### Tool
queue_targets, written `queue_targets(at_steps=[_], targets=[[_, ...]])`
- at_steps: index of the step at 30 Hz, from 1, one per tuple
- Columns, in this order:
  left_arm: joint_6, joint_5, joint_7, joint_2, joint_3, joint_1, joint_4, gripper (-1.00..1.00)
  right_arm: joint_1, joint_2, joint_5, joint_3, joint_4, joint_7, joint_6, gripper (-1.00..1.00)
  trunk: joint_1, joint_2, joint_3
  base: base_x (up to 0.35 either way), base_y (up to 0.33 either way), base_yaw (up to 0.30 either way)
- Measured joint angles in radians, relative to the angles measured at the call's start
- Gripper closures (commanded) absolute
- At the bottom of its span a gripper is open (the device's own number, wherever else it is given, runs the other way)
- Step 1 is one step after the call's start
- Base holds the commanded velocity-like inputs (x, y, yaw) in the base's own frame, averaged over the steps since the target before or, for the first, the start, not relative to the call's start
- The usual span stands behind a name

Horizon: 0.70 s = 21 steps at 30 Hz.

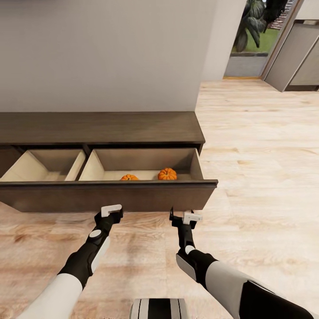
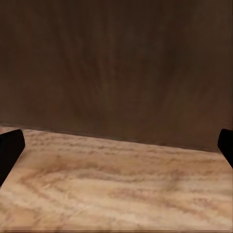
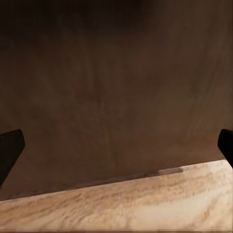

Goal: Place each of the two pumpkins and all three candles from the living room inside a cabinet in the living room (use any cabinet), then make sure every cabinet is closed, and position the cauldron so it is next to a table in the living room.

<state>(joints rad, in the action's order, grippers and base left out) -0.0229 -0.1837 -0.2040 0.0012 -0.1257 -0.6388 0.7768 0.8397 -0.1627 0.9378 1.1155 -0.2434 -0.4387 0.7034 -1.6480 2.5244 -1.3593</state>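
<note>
With one drawer pulled out, the cabinet [image 1: 102, 195] holds two pumpkins [image 1: 167, 174] in its right compartment, beyond and above the drawer front. Left tool [image 1: 110, 212] and right tool [image 1: 182, 216] sit just before that front, both spread wide, empty.

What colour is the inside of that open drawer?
Pale beige inside the drawer, clearest in the head view.
</note>
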Motion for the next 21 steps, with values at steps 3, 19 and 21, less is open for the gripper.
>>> queue_targets(at_steps=[3, 19, 21], targets=[[0.001, 0.000, 0.000, 0.000, 0.000, 0.001, 0.001, -1.00, 0.000, 0.001, 0.000, 0.000, 0.000, 0.001, 0.001, -1.00, -0.001, 0.001, -0.012, 0.000, 0.000, 0.000], [0.006, -0.002, 0.006, 0.002, -0.002, 0.082, 0.144, -1.00, -0.001, 0.002, -0.001, 0.012, 0.000, 0.001, 0.053, -1.00, -0.005, 0.003, -0.047, 0.000, 0.000, 0.000], [0.005, -0.002, 0.006, 0.002, -0.003, 0.098, 0.169, -1.00, -0.002, 0.002, -0.001, 0.013, 0.000, 0.001, 0.055, -1.00, -0.005, 0.003, -0.047, 0.000, 0.000, 0.000]])
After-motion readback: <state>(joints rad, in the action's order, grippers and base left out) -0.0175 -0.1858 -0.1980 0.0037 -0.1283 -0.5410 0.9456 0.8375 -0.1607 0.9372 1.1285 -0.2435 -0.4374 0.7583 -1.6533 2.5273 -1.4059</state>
